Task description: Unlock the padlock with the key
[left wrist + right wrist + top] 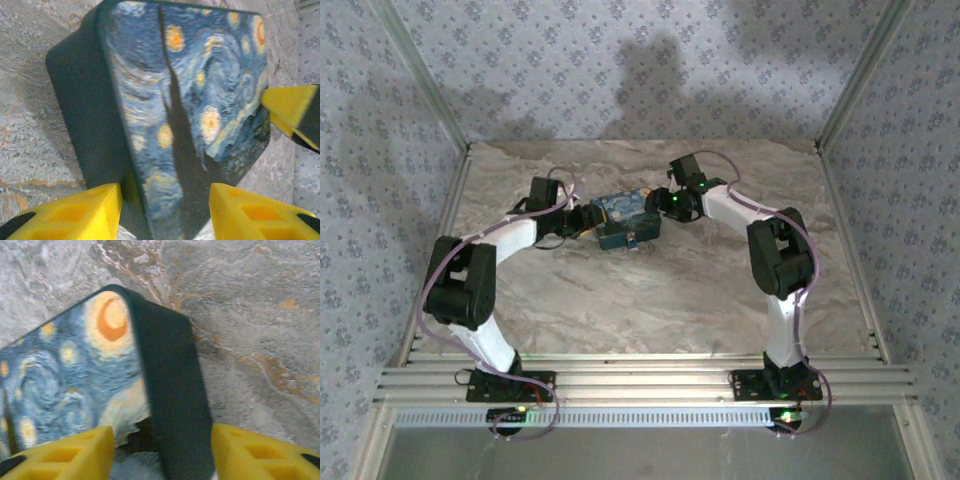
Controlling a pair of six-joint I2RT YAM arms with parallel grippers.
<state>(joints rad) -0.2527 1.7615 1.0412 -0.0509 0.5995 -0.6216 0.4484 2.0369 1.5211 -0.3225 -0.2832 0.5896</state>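
While the left gripper (165, 205) clamps the dark-teal starry-night-printed box (200, 100), the right gripper (164, 450) straddles its corner; whether it grips, I cannot tell.

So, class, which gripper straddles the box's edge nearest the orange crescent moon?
The right gripper: the crescent moon lies just ahead of it, whereas the left gripper straddles the box by the dark cypress.

Blue-and-yellow swirled box (200, 100), dark sides — yellow claw fingers (95, 210), marbled beige table (250, 315)
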